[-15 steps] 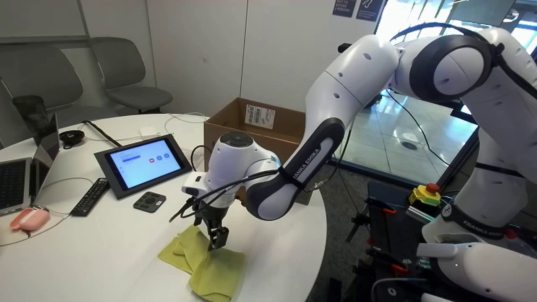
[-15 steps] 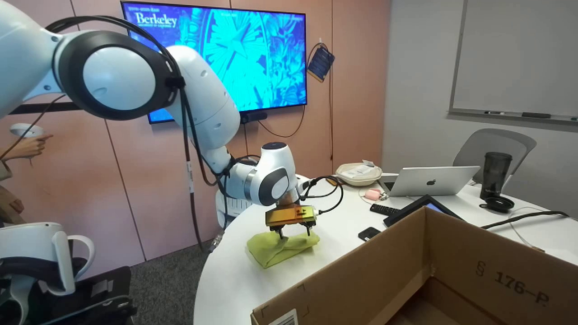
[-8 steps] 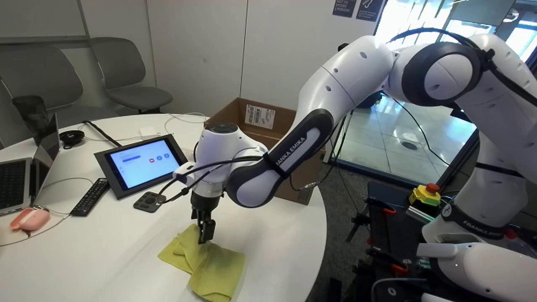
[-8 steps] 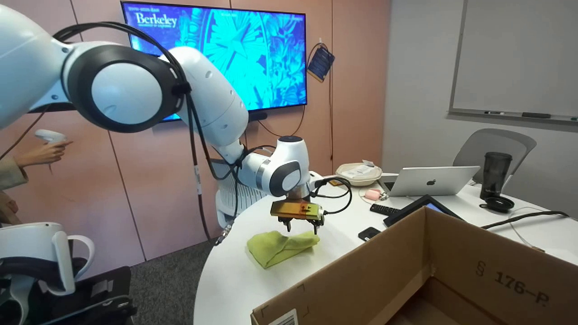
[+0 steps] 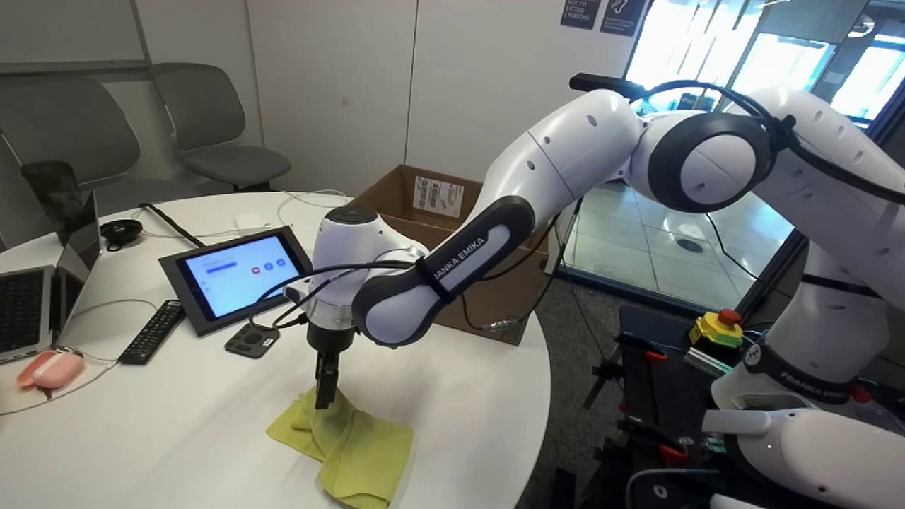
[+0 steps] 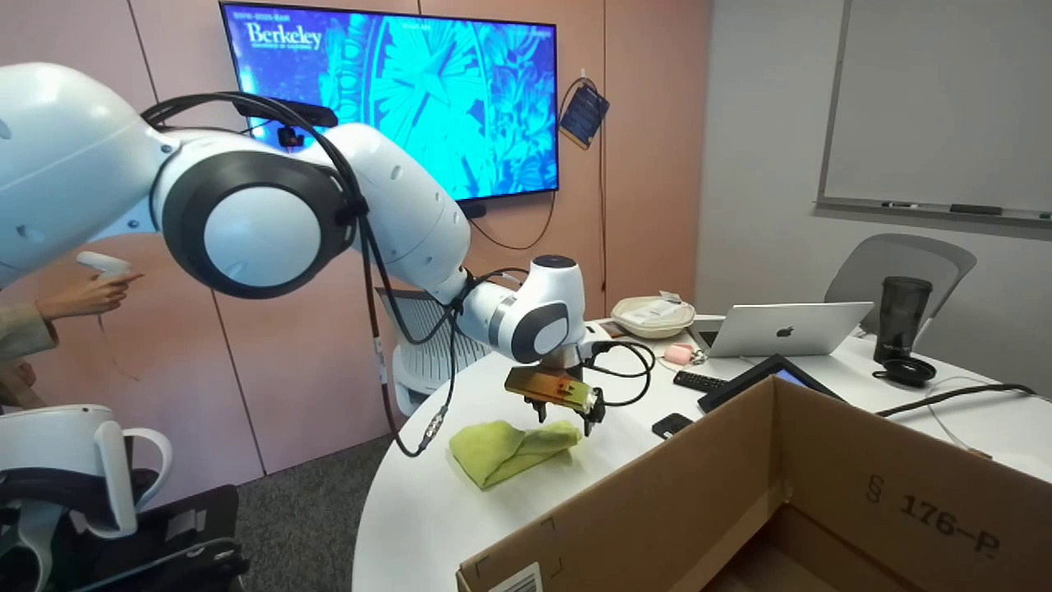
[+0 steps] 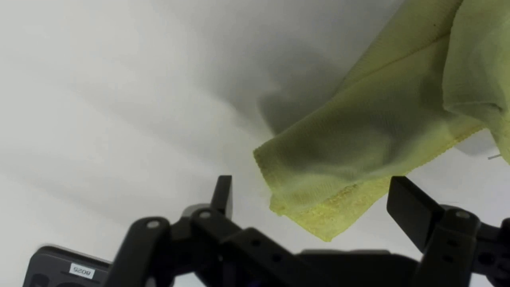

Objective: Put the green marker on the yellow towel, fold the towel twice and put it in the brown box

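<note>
Jaws apart on my gripper (image 7: 310,193), nothing clamped; yellow towel (image 7: 370,131) just below, narrow end showing between jaws in wrist view, long axis slanting off upper right, so prob needs twist before I pinch; square black gadget (image 5: 252,341) near gripper, brown box (image 6: 641,506) well off, wall to clear

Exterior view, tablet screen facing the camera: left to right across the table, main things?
In an exterior view: laptop → black remote → tablet → yellow towel → brown box.
</note>
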Controlling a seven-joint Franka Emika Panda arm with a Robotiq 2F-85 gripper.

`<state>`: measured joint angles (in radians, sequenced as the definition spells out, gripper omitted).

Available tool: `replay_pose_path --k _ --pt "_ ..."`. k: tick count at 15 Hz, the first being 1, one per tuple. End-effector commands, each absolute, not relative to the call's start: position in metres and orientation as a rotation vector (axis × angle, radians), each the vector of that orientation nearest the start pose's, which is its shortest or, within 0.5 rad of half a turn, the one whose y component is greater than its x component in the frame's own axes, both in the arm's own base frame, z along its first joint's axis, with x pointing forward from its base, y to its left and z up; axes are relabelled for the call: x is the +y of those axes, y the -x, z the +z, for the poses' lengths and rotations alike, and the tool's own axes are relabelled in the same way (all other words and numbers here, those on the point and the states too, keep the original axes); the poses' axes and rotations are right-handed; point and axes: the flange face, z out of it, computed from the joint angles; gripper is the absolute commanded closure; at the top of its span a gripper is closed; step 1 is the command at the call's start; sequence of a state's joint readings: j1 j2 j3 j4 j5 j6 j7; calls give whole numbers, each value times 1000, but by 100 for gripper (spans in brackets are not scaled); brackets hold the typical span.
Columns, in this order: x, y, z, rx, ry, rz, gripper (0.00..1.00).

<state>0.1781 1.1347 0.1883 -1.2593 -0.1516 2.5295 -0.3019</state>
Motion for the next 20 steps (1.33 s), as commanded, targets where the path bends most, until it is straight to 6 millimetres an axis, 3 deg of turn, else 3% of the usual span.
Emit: replay_pose_path --k 1,11,16,17,19,20 --pt "240 -724 68 -896 2894 -220 0" --pt "231 -728 23 -762 2889 -120 0" --pt "228 -733 23 -724 2884 -113 0" --pt "228 -734 25 -722 2879 -111 4" --pt "226 -735 26 -715 2877 -112 29" --pt "224 -735 29 -713 2876 -112 30"
